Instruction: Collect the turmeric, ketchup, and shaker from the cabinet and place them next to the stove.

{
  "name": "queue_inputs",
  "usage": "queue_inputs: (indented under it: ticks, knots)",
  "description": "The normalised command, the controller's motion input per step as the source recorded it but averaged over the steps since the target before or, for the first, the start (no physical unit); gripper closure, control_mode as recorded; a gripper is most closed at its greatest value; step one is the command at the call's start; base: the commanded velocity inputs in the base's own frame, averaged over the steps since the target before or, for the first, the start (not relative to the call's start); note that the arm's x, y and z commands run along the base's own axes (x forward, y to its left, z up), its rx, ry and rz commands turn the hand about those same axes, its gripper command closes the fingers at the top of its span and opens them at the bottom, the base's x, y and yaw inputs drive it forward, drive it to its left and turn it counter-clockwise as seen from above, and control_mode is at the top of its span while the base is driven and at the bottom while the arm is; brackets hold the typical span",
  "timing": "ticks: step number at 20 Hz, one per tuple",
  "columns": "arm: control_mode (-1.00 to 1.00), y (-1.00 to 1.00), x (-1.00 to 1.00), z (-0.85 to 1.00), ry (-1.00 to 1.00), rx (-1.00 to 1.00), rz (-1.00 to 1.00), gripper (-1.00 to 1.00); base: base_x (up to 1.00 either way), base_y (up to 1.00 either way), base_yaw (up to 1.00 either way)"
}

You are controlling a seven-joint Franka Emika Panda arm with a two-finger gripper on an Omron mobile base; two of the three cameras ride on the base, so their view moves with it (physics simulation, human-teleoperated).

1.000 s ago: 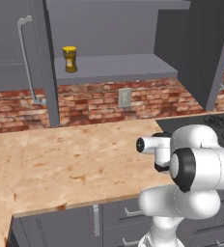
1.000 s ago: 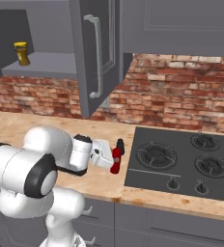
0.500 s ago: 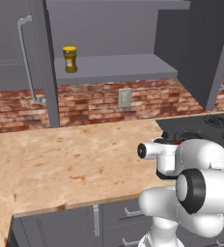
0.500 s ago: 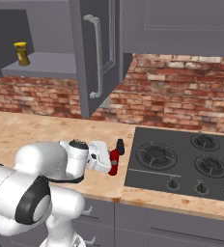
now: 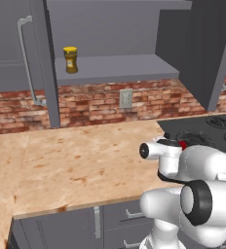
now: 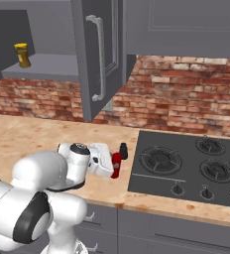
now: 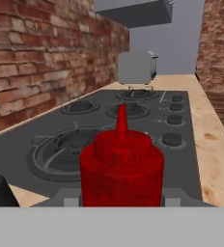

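Red ketchup [image 6: 116, 165] clamped in hand [image 6: 113, 166], beside black stove [image 6: 186, 168], turmeric [image 6: 22, 54] shelved

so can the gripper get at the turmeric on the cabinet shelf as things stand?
Probably not yet. The gripper is shut on the ketchup, low over the counter beside the stove. The turmeric stands alone on the open cabinet shelf with nothing before it, so the way looks free after release.

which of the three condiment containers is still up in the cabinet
The small yellow-lidded mustard-brown jar, alone on the grey cabinet shelf. The tall red squeeze bottle and small black shaker are down beside the black cooktop.
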Motion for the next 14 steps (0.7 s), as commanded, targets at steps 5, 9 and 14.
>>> queue_inputs:
  ticks: [5,9,14]
  knots:
    - [-1.0,0.23,0.0,-0.2,-0.02,0.0,0.0,1.0,0.0,0.0,0.0]
    - [-1.0,0.16,0.0,-0.22,-0.03,0.0,0.0,1.0,0.0,0.0,0.0]
    - [-1.0,0.02,-0.01,-0.08,-0.07,0.0,-0.05,1.0,0.0,0.0,0.0]
